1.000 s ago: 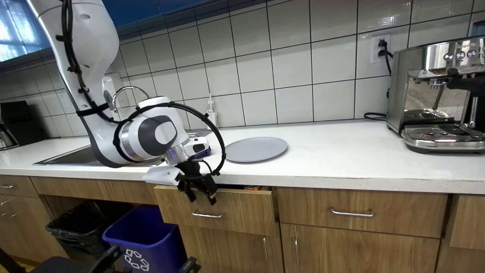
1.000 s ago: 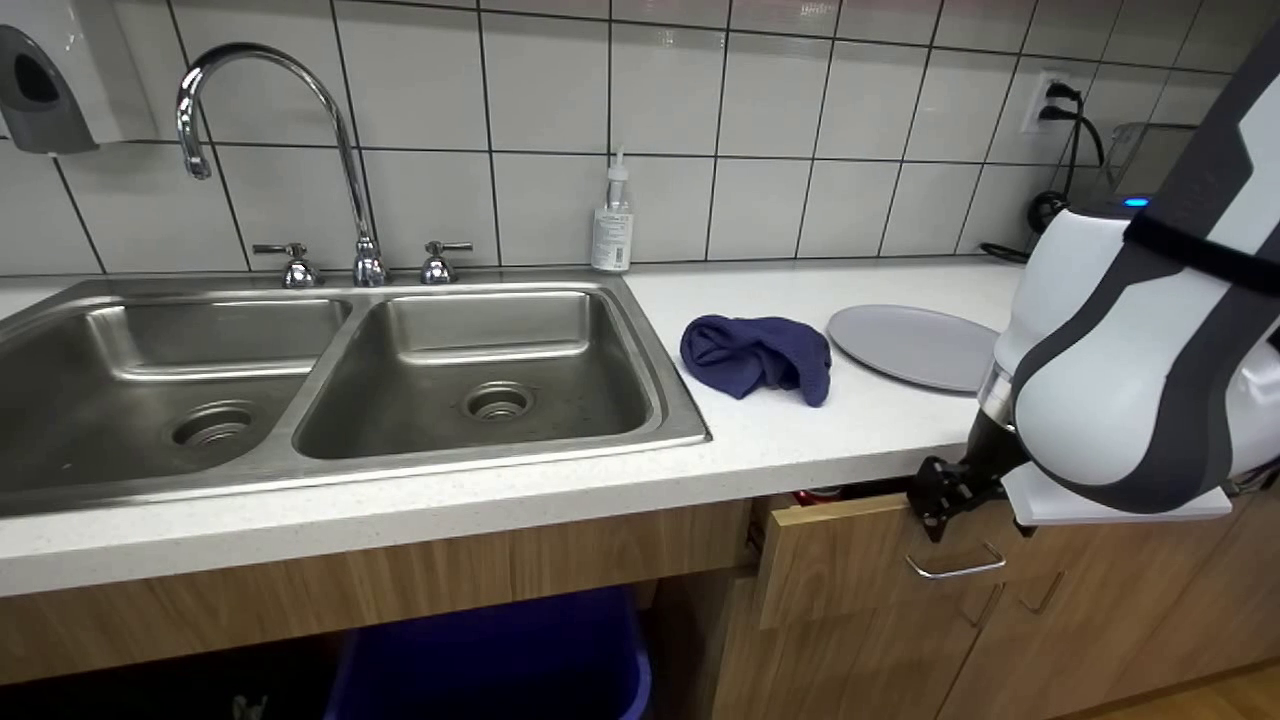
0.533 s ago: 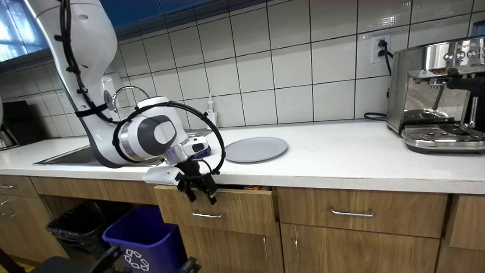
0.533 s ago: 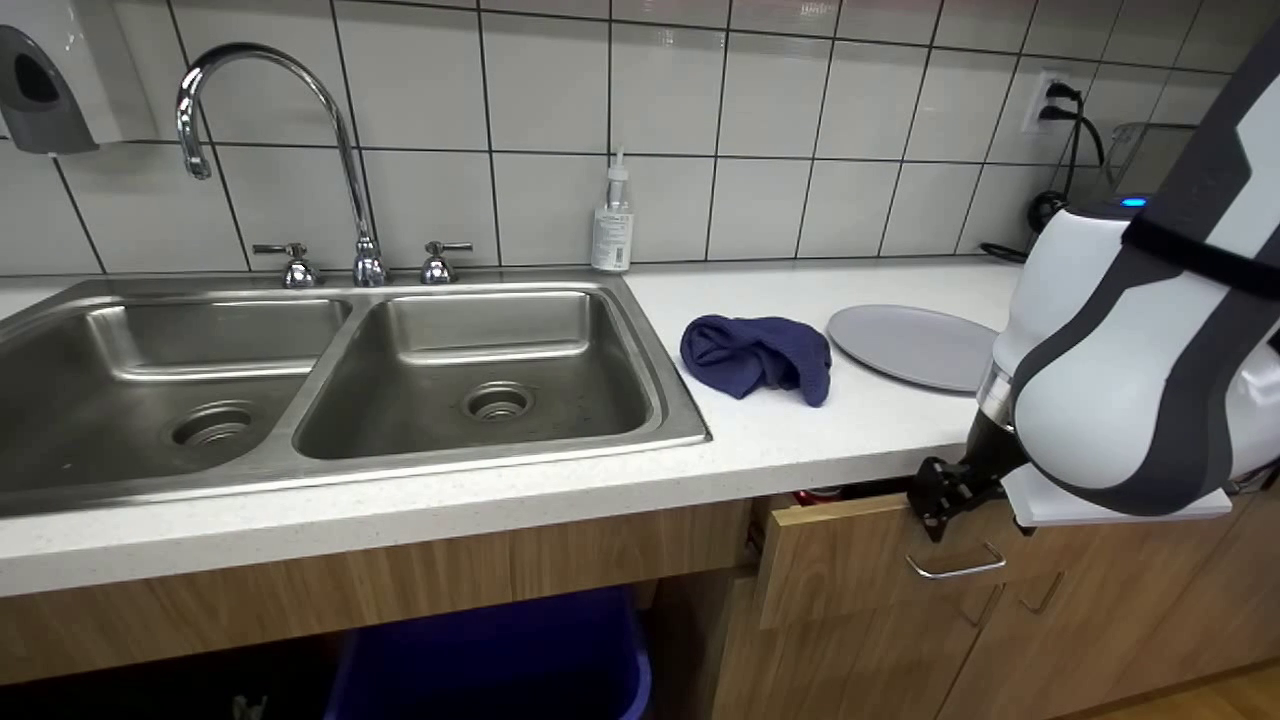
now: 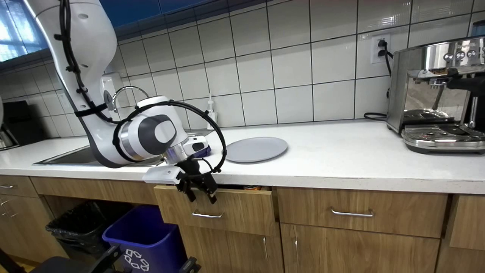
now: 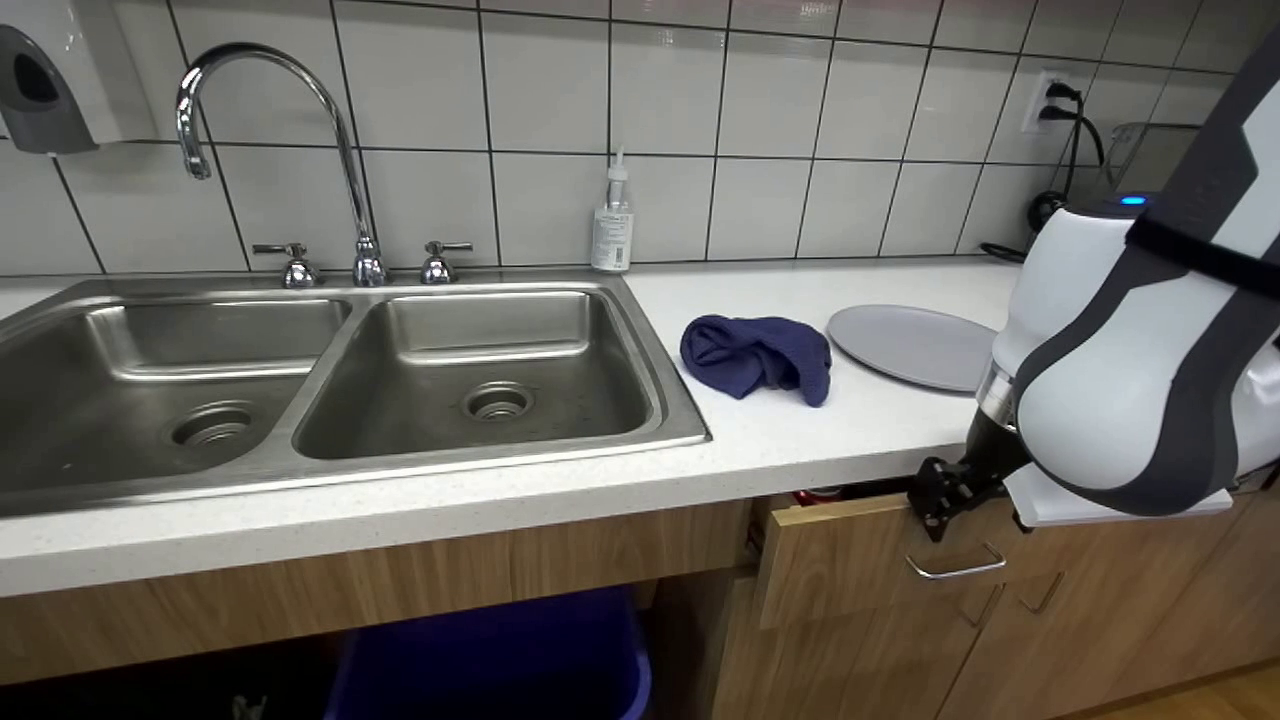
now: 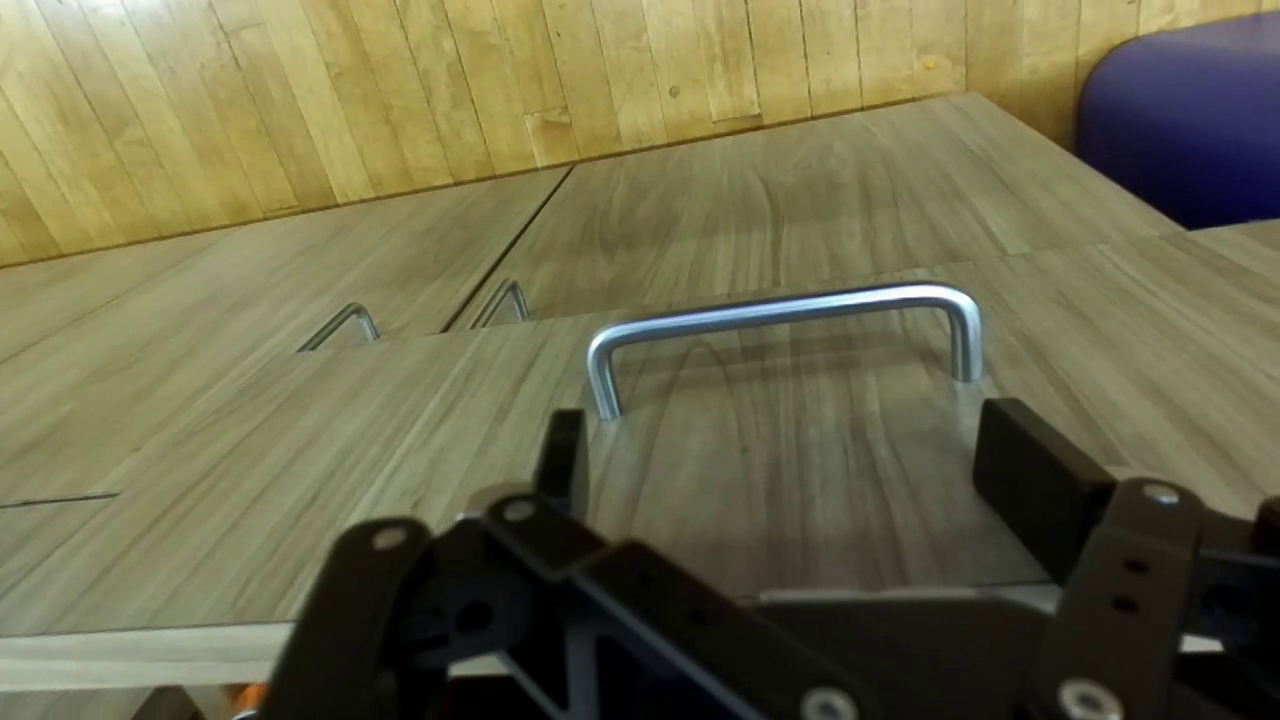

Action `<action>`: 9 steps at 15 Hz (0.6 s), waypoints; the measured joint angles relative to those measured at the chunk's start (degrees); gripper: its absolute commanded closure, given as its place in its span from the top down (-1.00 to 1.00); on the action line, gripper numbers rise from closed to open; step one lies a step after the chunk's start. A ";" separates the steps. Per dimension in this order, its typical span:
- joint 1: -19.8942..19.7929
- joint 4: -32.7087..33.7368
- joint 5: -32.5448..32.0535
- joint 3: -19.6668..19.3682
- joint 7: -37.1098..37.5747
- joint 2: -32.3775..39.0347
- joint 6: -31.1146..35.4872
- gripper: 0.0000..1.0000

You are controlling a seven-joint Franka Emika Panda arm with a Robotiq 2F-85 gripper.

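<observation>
Widely spread tool [image 5: 202, 199]; handle [image 7: 780, 314] below

A gripper [image 7: 785, 440] hangs before a drawer [image 6: 830, 560] beneath the worktop [image 6: 745, 430], where a cloth [image 6: 757, 355] lies between the sink [image 6: 677, 405] at left and a plate [image 6: 905, 345] at right.

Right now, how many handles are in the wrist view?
3: beyond the open gripper, the drawer handle; left of it in the picture, a door handle, and farther left a second door handle. The gripper may hide more.
</observation>
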 measured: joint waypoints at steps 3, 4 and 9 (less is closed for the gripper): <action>-0.80 -0.14 -1.33 0.59 -1.58 -1.41 -0.77 1.00; -1.63 -0.14 -1.91 1.37 -2.24 -2.35 -1.53 1.00; -9.12 -0.35 -4.67 8.49 -5.40 -8.91 -5.73 1.00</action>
